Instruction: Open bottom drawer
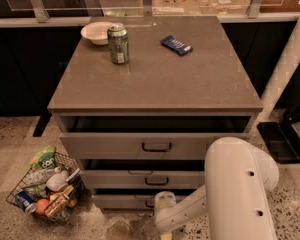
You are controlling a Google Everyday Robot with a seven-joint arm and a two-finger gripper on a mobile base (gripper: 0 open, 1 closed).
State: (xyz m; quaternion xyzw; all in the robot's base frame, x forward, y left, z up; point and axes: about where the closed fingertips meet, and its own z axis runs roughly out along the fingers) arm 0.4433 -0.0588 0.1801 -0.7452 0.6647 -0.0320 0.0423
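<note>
1. The bottom drawer [117, 200] is seen only in part. Its right side is covered by the arm [240, 184].
2. Its handle [149, 203] is largely masked by the gripper [160, 204], which is placed low in the view, right at the drawer front. Contact cannot be made out.
3. The arm is cut off by the lower edge.
4. The print on the can [118, 44] and the dark packet [176, 44] cannot be read.
5. Most items piled in the wire basket [20, 191] cannot be identified.
</note>
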